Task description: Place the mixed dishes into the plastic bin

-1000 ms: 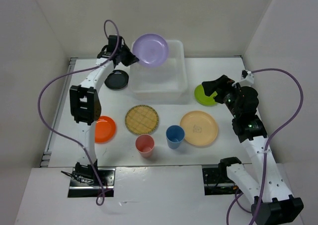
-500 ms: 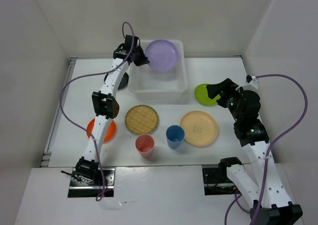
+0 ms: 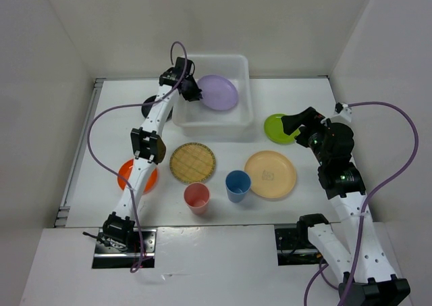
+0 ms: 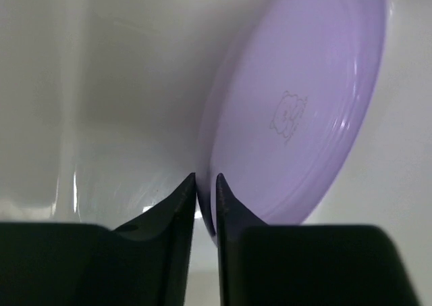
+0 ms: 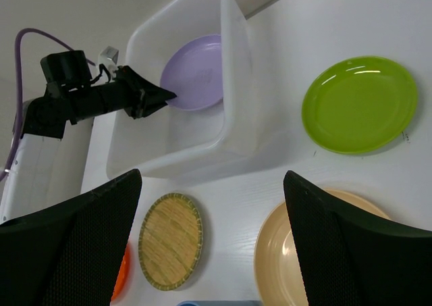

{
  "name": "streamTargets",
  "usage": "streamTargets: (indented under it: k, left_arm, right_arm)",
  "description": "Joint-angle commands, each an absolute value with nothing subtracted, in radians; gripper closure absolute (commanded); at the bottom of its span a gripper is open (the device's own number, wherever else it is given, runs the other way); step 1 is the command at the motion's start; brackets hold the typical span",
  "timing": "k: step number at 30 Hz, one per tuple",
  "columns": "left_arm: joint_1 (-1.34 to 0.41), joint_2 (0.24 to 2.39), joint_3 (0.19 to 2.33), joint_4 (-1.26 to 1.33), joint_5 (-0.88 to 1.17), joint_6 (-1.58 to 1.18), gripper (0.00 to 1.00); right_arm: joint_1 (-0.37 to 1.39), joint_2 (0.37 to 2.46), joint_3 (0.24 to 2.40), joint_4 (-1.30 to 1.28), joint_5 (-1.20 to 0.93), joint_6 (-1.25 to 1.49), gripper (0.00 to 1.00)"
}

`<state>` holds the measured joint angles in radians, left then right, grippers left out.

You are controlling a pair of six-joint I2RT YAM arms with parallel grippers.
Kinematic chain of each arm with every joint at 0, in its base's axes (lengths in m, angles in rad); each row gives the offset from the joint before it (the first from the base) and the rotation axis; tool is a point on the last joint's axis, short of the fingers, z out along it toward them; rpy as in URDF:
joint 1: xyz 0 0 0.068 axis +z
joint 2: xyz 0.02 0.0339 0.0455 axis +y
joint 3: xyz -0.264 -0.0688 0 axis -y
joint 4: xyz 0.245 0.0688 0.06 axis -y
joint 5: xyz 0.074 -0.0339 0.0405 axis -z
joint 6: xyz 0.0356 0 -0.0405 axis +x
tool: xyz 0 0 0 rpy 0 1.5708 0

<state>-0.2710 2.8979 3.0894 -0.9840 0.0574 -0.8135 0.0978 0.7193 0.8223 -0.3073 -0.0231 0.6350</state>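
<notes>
Inspection, for your record.

- The tabletop [image 3: 304, 205] carries the plastic bin [image 3: 212, 127] at its 12 o'clock edge.
- **Plates:**
  - The lavender plate [image 3: 219, 92] lies tilted inside the bin.
  - The tan plate [image 3: 270, 174] sits at 5 o'clock of the bin.
  - The lattice plate [image 3: 192, 162] sits at 6 o'clock.
  - The lime green plate [image 3: 273, 129] sits at 4 o'clock, near the bin.
  - The orange plate [image 3: 123, 176] sits at 8 o'clock, partly under the left arm [image 3: 145, 147].
  - The black plate [image 3: 148, 105] sits at 9 o'clock, mostly hidden by that arm.
- **Cups:**
  - The blue cup [image 3: 237, 184] stands upright just beside the tan plate, at its 9 o'clock.
  - The pink-red cup [image 3: 197, 196] stands upright at 6 o'clock of the lattice plate.
- **Left tool** [image 4: 206, 181]: it is inside the bin, its fingers a narrow slit apart at the lavender plate's rim. You cannot tell whether they pinch it.
- **Right tool** [image 5: 212, 179]: its jaws are spread wide with nothing between them, over the lime green plate's 3 o'clock edge.
</notes>
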Motion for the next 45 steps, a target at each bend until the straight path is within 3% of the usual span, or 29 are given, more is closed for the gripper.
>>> streamTargets:
  k: [1,9,14,21,29,45]
  left_arm:
    - [-0.270,2.931,3.135,-0.994,0.067,-0.818,0.73]
    - [-0.279,2.884,3.135,-0.985,0.058,-0.808,0.51]
    - [-0.279,2.795,3.135,-0.976,0.049,-0.787,0.48]
    - [-0.288,2.581,3.135,-0.966,0.103,-0.742,0.45]
    - [-0.298,2.341,3.135,-0.986,0.193,-0.667,0.44]
    - [-0.336,2.258,3.135,-1.080,0.276,-0.569,0.42]
  right_arm:
    - [0.089,0.709,0.813,-0.293,-0.018,0.626,0.10]
    - [0.089,0.744,0.822,-0.356,0.029,0.626,0.10]
    - [0.069,0.879,0.851,-0.425,0.054,0.580,0.10]
    - [0.069,1.230,0.945,-0.548,0.044,0.453,0.09]
    - [0.100,1.383,1.038,-0.647,0.098,0.272,0.07]
    - [0.101,1.655,1.114,-0.686,0.011,0.138,0.06]
